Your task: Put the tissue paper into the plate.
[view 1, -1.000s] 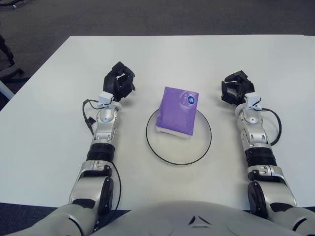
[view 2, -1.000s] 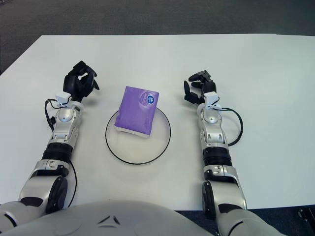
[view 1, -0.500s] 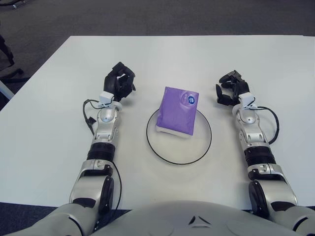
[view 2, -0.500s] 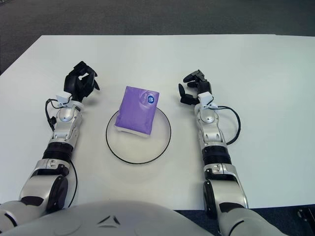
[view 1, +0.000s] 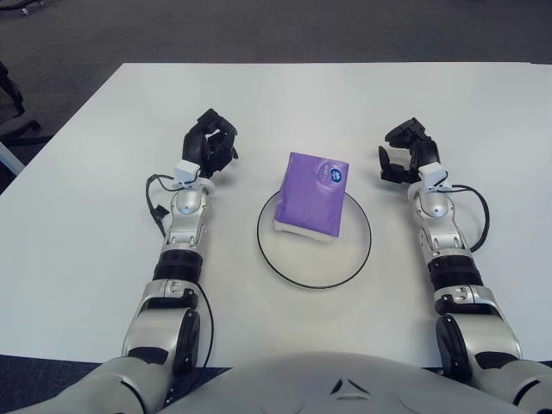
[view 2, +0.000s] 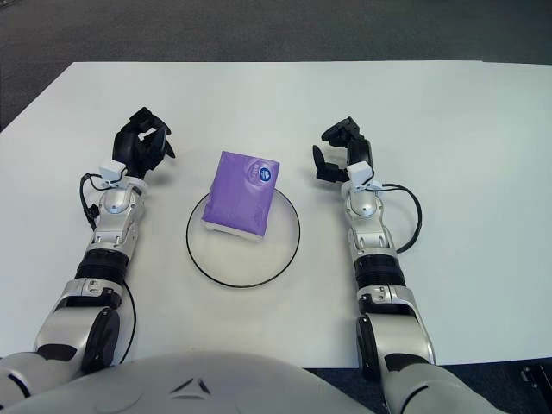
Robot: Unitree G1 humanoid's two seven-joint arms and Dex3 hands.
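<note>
A purple tissue pack [view 1: 311,194] lies on the far part of a white plate with a black rim [view 1: 314,269] at the table's middle; its far end overhangs the rim. My right hand [view 1: 404,155] hovers to the right of the pack, apart from it, fingers spread and empty. My left hand [view 1: 210,147] rests to the left of the plate, fingers curled and holding nothing.
The white table [view 1: 103,198] spreads around the plate, with its far edge against a dark carpet [view 1: 259,26]. A dark chair part [view 1: 13,95] shows at the far left, off the table.
My right hand moved left toward the pack and lifted slightly. The pack, the plate and my left hand stayed still.
</note>
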